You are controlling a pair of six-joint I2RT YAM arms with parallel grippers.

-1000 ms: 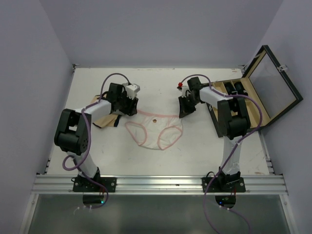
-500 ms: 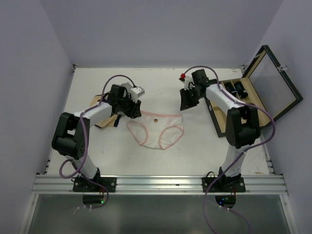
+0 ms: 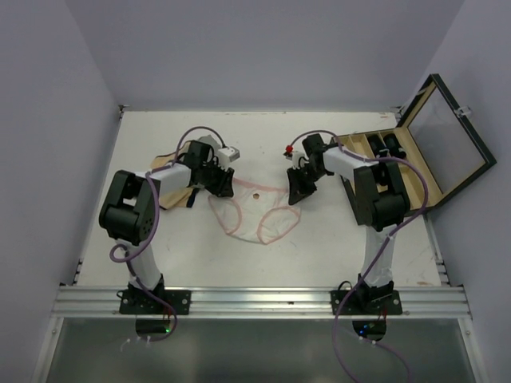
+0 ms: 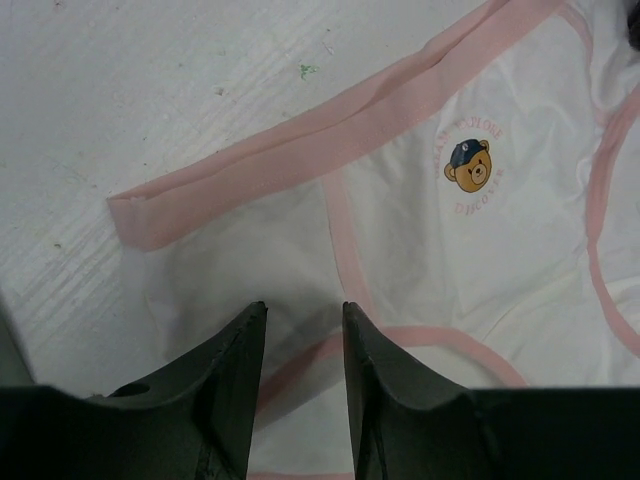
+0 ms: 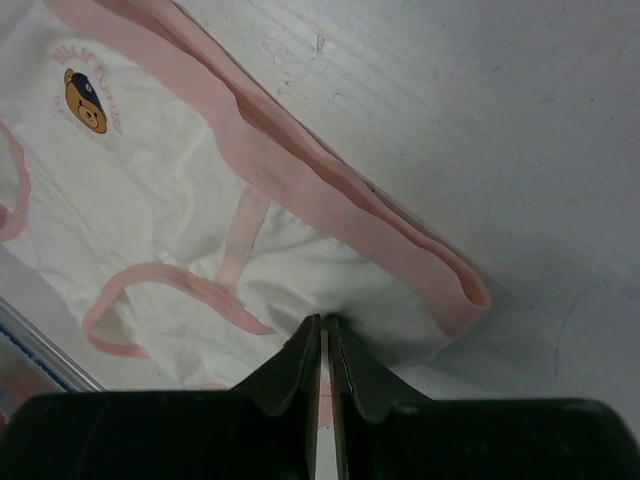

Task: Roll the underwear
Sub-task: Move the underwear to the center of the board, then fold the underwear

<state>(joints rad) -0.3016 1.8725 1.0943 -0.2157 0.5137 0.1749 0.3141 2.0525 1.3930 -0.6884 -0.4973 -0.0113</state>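
Item: thin white fabric underwear with pink trim (image 4: 400, 240). Printed brown bear emblem in blue cap (image 4: 470, 167); pink lettering (image 4: 470, 128) arched above and below it, too small and blurred to read.

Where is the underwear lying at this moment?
In the top view the underwear lies spread near the middle of the table, between the arms. The left gripper is at its left corner and the right gripper at its right corner.

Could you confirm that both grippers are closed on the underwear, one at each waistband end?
Not quite: the left wrist view shows the left gripper open, jaws apart over the underwear. Only the right gripper is closed on it. Each is at its own waistband end.
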